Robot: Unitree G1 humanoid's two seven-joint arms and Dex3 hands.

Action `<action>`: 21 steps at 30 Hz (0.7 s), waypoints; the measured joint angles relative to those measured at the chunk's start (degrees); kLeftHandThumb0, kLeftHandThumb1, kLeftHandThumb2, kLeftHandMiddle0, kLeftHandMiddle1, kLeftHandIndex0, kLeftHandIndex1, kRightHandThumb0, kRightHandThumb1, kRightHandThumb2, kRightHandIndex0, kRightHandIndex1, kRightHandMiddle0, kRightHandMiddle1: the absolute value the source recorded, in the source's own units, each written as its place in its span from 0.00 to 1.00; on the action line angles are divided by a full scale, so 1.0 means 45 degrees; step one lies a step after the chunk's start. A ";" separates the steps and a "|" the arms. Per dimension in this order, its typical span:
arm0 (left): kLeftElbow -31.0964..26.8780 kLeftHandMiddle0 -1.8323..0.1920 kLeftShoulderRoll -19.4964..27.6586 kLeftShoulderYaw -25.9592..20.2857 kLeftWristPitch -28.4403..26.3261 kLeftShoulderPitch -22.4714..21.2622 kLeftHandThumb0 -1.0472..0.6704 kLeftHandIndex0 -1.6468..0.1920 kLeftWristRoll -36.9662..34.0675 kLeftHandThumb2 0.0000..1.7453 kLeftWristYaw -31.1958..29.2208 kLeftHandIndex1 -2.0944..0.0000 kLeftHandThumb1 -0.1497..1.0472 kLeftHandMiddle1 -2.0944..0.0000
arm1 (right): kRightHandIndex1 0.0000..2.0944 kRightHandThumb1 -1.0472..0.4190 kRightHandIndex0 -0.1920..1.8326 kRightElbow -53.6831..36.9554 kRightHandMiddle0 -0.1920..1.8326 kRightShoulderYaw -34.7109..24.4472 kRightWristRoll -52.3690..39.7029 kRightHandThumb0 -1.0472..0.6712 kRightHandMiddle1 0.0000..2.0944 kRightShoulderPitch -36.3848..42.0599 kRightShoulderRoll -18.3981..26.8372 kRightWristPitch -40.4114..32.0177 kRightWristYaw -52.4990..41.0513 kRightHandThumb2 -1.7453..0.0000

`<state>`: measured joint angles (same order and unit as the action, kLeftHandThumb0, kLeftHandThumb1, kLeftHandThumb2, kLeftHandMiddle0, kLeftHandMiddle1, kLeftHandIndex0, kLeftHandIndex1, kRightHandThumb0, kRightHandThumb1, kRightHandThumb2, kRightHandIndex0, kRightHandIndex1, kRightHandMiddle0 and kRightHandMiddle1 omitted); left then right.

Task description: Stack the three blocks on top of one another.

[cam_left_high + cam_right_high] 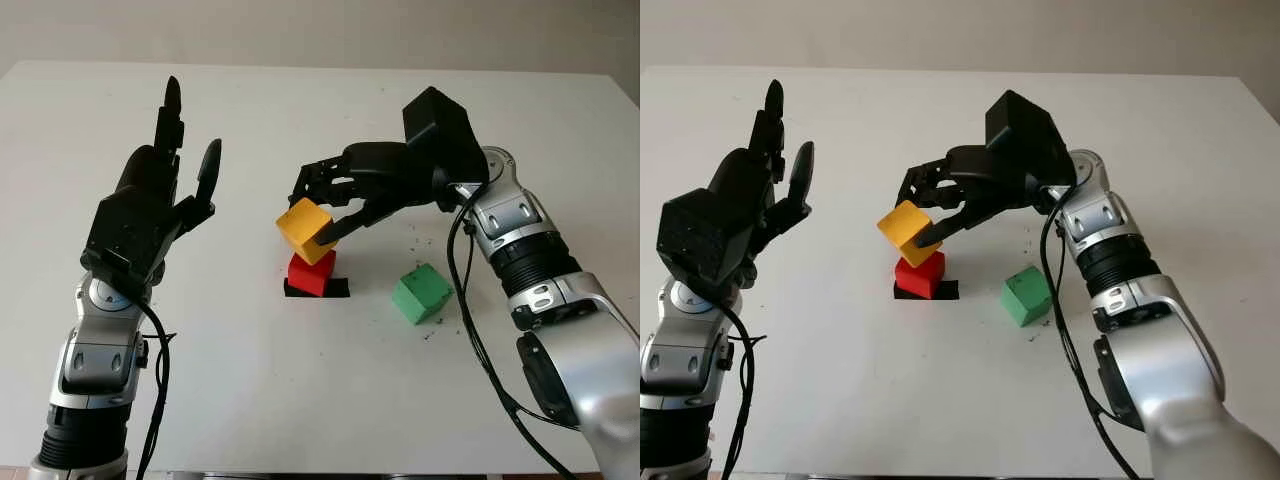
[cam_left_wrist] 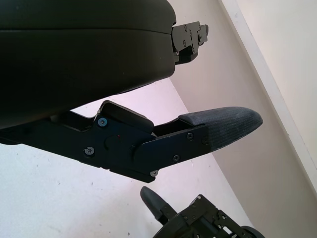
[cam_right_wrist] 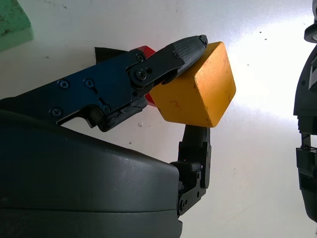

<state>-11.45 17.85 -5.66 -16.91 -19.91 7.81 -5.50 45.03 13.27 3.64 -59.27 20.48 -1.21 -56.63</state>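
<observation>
My right hand (image 1: pixel 322 205) is shut on the yellow block (image 1: pixel 304 229), which hangs tilted just above the red block (image 1: pixel 312 273). The red block sits on a small black patch (image 1: pixel 337 288) near the table's middle. In the right wrist view one fingertip (image 3: pixel 190 47) presses the yellow block (image 3: pixel 198 94) from one side and another finger from below. The green block (image 1: pixel 421 293) lies on the table to the right of the red one, to the left of my right forearm. My left hand (image 1: pixel 165 185) is raised open at the left, well away from the blocks.
The white table (image 1: pixel 300 400) runs back to a pale wall. Dark crumbs (image 1: pixel 432 330) lie scattered around the green block. Cables hang along both forearms.
</observation>
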 measured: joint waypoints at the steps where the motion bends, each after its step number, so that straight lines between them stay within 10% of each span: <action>1: 0.0000 1.00 0.0000 0.0000 -0.0016 0.0001 0.13 1.00 0.0000 0.42 0.0001 1.00 1.00 1.00 | 0.02 0.07 0.16 0.0000 0.29 0.0000 0.0000 0.30 0.69 0.0000 0.0000 0.0000 -0.0001 0.97; 21: 0.0000 1.00 0.0001 0.0000 -0.0002 0.0002 0.13 1.00 0.0002 0.42 0.0004 1.00 1.00 1.00 | 0.02 0.07 0.15 0.0238 0.30 0.0088 0.0502 0.30 0.68 0.0045 0.0072 0.0009 -0.0112 0.97</action>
<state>-11.45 17.85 -5.66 -16.92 -19.90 7.82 -5.48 46.10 13.66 5.90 -59.06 20.80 -1.17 -57.13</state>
